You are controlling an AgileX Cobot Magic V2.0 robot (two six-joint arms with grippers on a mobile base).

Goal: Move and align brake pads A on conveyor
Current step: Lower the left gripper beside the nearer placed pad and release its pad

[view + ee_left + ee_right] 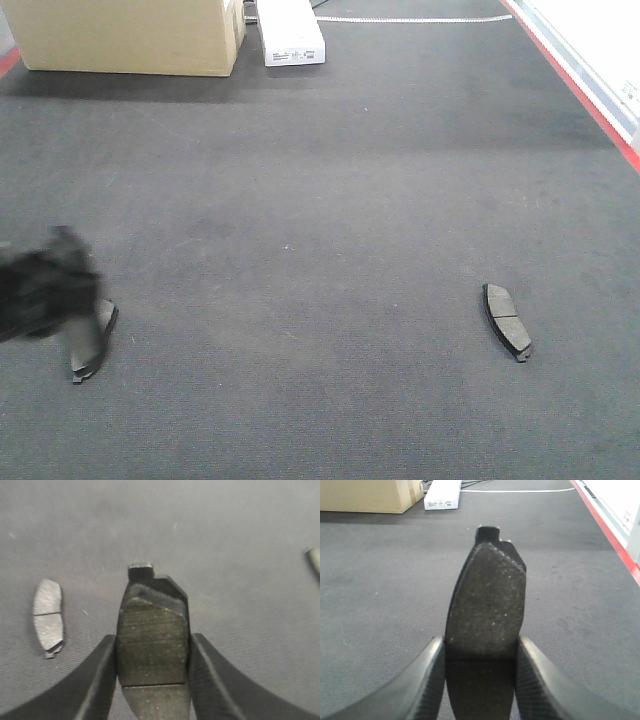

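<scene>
1. I'm clamping one brake pad [152, 645] in my left gripper [152, 680], its long axis pointing forward, well above the conveyor [330, 200].
2. My right gripper [482, 680] is gripping another pad [487, 605] likewise.
3. I'm counting four: two held, one lying left [48, 617], one lying right [507, 320].

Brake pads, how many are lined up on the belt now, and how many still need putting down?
None looks lined up yet. Two brake pads lie loose on the conveyor. The left gripper holds a third pad well above the belt's left side. The right gripper holds a fourth pad between its fingers. Both held pads still need placing.
</scene>
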